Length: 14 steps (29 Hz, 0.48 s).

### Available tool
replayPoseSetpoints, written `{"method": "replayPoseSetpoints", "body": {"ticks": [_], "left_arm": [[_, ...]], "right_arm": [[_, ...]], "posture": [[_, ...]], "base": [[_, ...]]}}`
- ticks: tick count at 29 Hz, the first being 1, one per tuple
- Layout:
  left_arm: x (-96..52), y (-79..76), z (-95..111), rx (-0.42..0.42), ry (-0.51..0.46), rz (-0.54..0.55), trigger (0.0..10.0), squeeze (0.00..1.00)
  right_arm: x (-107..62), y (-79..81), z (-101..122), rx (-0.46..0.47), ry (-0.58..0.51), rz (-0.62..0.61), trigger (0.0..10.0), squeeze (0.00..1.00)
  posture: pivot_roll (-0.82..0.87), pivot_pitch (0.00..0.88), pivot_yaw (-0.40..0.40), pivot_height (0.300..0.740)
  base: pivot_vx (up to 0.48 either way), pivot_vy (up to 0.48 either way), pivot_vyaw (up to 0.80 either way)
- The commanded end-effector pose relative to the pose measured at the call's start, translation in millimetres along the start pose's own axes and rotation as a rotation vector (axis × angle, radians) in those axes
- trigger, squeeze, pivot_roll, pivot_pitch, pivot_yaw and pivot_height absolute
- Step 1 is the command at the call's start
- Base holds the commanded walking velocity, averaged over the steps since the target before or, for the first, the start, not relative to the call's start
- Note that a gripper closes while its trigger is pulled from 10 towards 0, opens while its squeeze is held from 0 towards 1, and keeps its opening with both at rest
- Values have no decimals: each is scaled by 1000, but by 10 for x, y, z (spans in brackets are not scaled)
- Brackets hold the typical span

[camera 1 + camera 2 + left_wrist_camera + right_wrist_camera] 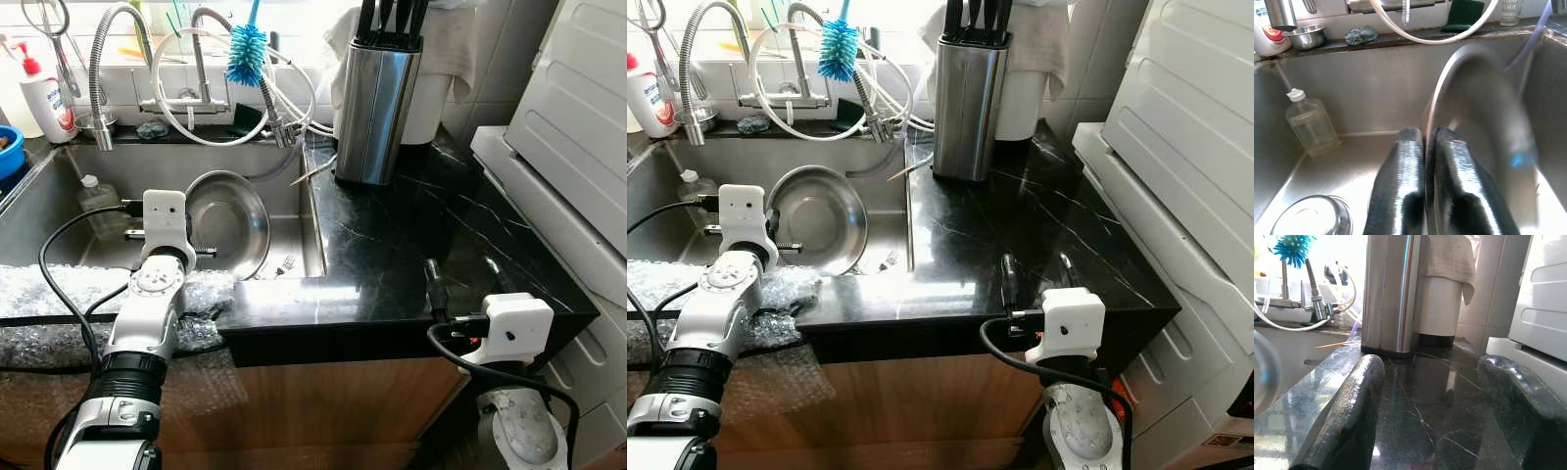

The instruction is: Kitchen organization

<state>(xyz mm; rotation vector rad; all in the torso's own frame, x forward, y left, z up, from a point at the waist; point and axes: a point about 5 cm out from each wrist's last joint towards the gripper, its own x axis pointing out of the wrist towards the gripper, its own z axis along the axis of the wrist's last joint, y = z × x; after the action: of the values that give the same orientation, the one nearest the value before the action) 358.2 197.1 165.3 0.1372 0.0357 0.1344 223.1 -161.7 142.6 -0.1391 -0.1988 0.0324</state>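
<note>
A round steel plate [233, 220] stands tilted on its edge in the sink [59, 201]. My left gripper [1424, 161] reaches down into the sink and is shut on the plate's rim [1437, 105], one finger on each side of it. My right gripper [462, 282] is open and holds nothing. It rests low over the front right part of the black stone counter [392, 245], its two fingers [1349, 416] spread wide and pointing at the steel knife block [1388, 293].
A clear bottle [1310, 125], a glass bowl [1308, 218] and a fork [284, 264] lie in the sink. Taps, white hoses and a blue brush [245, 54] hang behind it. Bubble wrap [59, 294] covers the front left edge. A white appliance [578, 127] bounds the counter's right.
</note>
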Motion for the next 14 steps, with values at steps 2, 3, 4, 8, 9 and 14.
{"method": "replayPoseSetpoints", "body": {"ticks": [2, 3, 4, 8, 9, 14], "left_arm": [[13, -34, -25, 22, 26, -24, 10000, 1000], [12, -36, -26, 21, 27, -26, 10000, 1000], [12, -41, -30, 21, 28, -29, 10000, 1000], [13, -51, -33, 22, 29, -37, 10000, 1000], [12, -56, -34, 23, 29, -40, 10000, 1000], [1, -101, 37, -11, -34, -78, 10000, 0]], "right_arm": [[24, -15, -8, -2, 6, -6, 10000, 0], [24, -15, -8, -1, 6, -6, 10000, 0], [25, -16, -10, -1, 7, -5, 10000, 0], [30, -15, -10, -1, 7, -4, 10000, 0], [30, -14, -12, -1, 8, -3, 10000, 0], [48, -13, -2, -1, 3, -1, 10000, 0]], "posture": [[-170, 7, -19, 740], [-170, 7, -19, 740], [-170, 7, -19, 740], [-170, 7, -20, 740], [-171, 7, -20, 740], [-169, 5, -21, 740]], "base": [[0, 0, 0], [0, 0, 0], [0, 0, 0], [0, 0, 0], [0, 0, 0], [0, 0, 0]]}}
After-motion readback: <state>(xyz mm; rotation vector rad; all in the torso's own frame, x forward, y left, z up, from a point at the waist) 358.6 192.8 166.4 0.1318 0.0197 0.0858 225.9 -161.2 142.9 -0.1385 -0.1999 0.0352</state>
